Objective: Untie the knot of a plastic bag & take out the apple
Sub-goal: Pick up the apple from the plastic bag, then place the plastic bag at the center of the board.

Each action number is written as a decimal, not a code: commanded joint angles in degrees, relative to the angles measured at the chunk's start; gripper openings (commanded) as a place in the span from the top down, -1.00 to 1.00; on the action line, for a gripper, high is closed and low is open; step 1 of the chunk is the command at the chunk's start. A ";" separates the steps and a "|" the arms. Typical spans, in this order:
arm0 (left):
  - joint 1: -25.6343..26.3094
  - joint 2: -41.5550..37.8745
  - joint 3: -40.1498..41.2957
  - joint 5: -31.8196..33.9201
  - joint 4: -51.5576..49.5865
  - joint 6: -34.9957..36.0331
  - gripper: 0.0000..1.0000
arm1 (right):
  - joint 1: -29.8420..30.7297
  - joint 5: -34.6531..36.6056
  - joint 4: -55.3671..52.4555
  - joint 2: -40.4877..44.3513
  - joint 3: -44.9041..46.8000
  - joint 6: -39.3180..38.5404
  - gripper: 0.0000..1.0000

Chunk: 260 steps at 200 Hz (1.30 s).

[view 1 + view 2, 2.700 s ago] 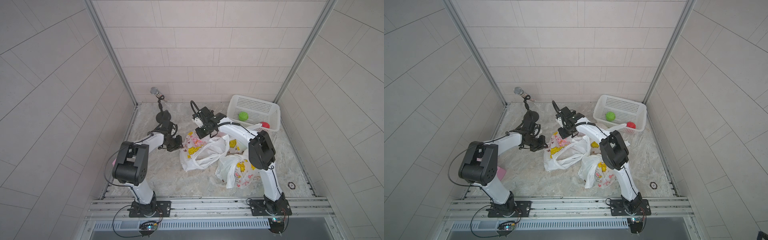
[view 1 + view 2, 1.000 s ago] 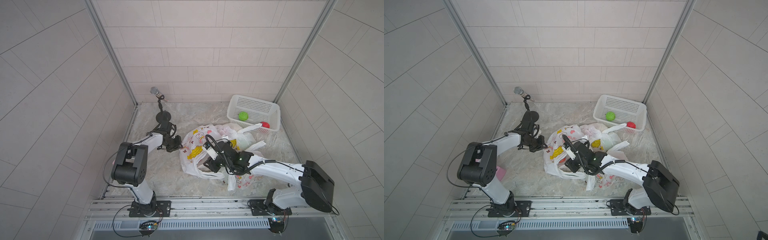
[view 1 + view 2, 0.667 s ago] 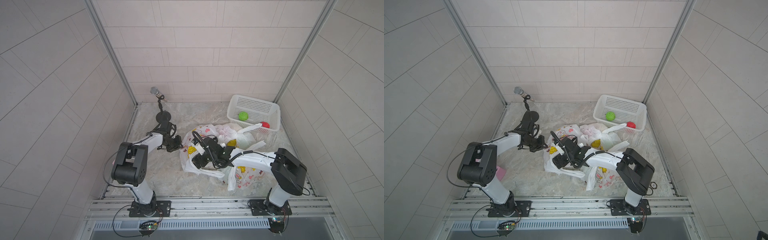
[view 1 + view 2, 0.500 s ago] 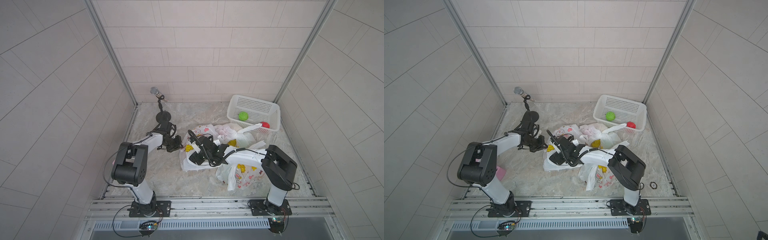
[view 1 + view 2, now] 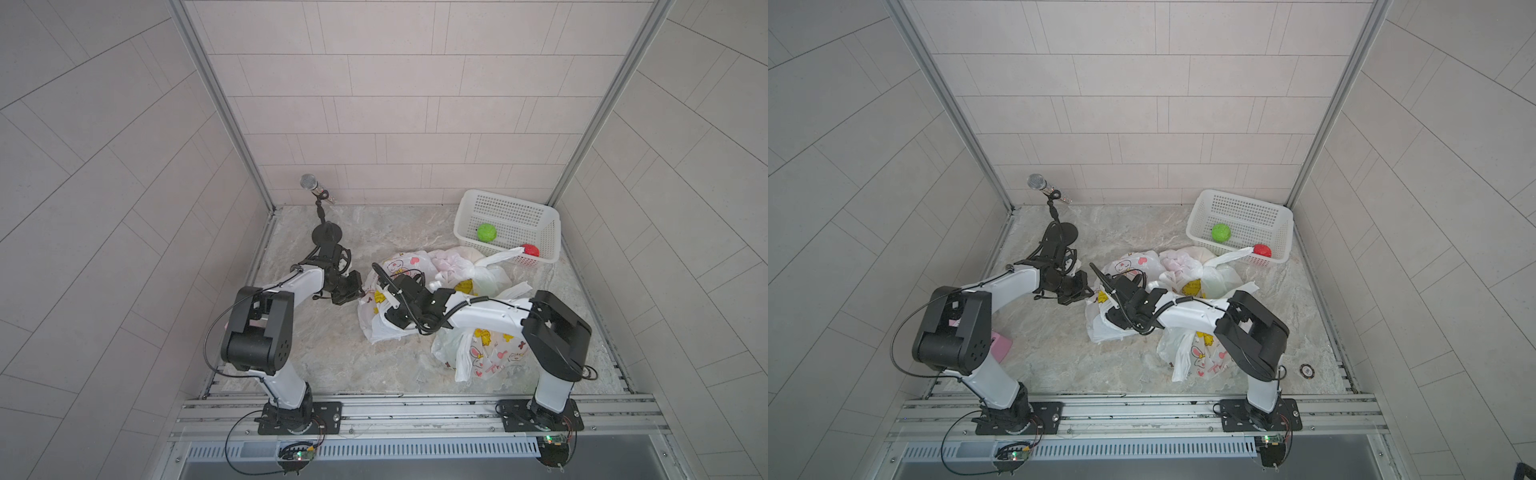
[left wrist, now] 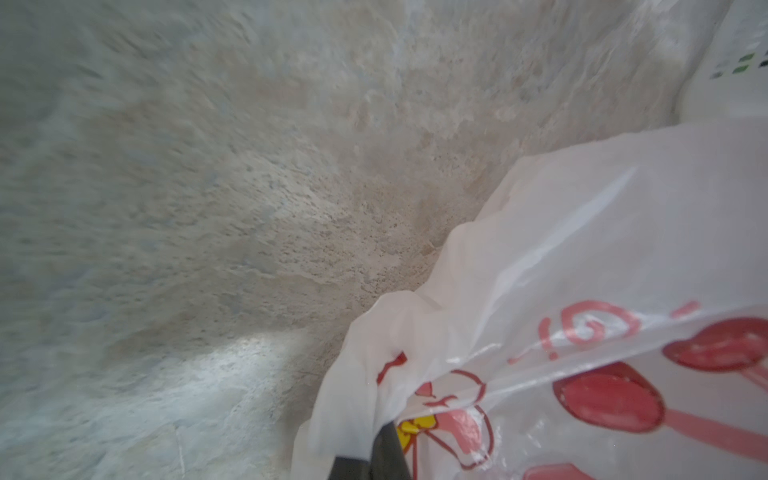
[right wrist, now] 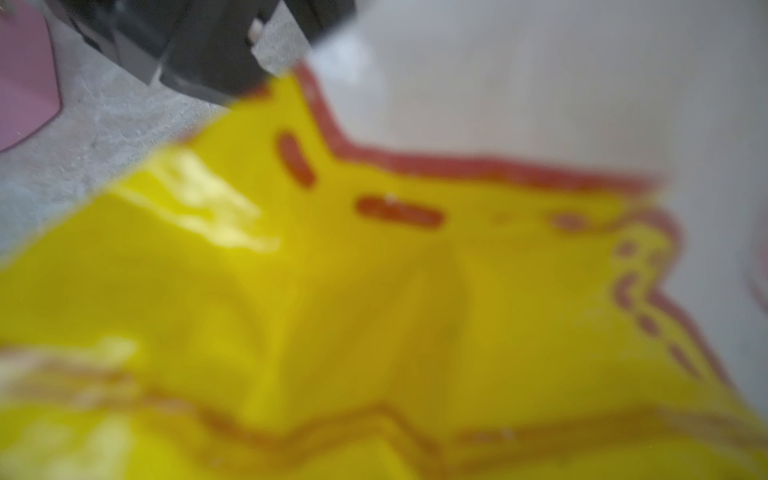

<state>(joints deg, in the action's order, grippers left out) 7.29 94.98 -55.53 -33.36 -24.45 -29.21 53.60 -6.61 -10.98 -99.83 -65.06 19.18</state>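
At the edge of the plastic bag (image 5: 395, 266), left gripper (image 5: 360, 289) clamps the film, probably as an anchor; right gripper (image 5: 388, 294) is over the bag, jaw width unreadable.

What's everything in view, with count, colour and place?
left bag: one, white with cartoon prints, mid-table
back bag: one, white printed, beside the basket
front bag: one, white printed, beside the right arm
basket: one, white, far right corner
green fruit: one, green, in the basket
red fruit: one, red, in the basket
microphone: one, silver on black stand, far left corner
pink object: one, pink, by the left arm's base
disc: one, black-and-white, by the right arm's base
table: one, marbled grey, under everything
left tool: one, black, shut on left bag's edge
right tool: one, black, over the left bag, opening unclear
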 commanded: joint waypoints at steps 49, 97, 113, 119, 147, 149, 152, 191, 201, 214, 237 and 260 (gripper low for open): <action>-7.72 -11.00 3.61 6.50 0.61 -5.74 1.00 | 0.27 3.04 -2.12 25.29 5.29 -3.44 0.34; -15.75 -12.86 2.93 11.48 -0.77 -7.63 1.00 | -8.35 -0.27 -5.13 37.79 0.34 -2.41 0.64; -20.76 -11.90 0.87 12.75 -5.02 -6.73 1.00 | -17.78 0.27 -7.08 39.25 -0.63 -0.03 0.76; -22.60 -11.75 0.69 12.14 -5.28 -6.57 1.00 | -21.64 0.61 -8.02 39.09 -1.14 1.04 0.80; -28.29 -12.01 1.08 9.94 -3.14 -7.40 0.99 | -37.19 0.08 -10.37 32.79 -3.86 2.33 0.93; -28.47 -12.01 0.94 10.24 -3.19 -7.43 0.98 | -38.12 -0.12 -10.37 31.94 -4.18 2.35 0.93; -28.66 -12.08 0.80 10.75 -3.30 -7.48 0.96 | -39.37 -0.31 -10.45 30.70 -4.77 2.35 0.93; -29.53 -13.82 -2.02 11.11 -3.37 -7.99 0.09 | -49.55 0.67 -13.45 11.06 -16.67 2.36 0.85; -29.53 -15.12 -2.39 10.35 -3.37 -7.93 -0.16 | -51.57 -0.99 -14.49 6.57 -19.86 3.08 0.76; -29.53 -16.94 -3.65 10.68 -4.39 -7.13 -0.42 | -53.48 -1.72 -15.12 1.73 -23.05 3.90 0.62; -29.43 -20.23 -6.41 10.79 -6.75 -5.62 -1.00 | -55.05 -0.79 -18.71 -5.55 -29.84 3.20 0.41; -29.23 -23.64 -8.67 8.05 -7.90 -2.66 -1.00 | -55.61 -0.34 -23.20 -9.21 -34.64 1.89 -0.28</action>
<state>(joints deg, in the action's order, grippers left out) -22.06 75.16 -60.90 -23.33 -29.98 -35.38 -1.93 -7.42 -28.49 -108.27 -94.63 21.67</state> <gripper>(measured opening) 0.998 0.639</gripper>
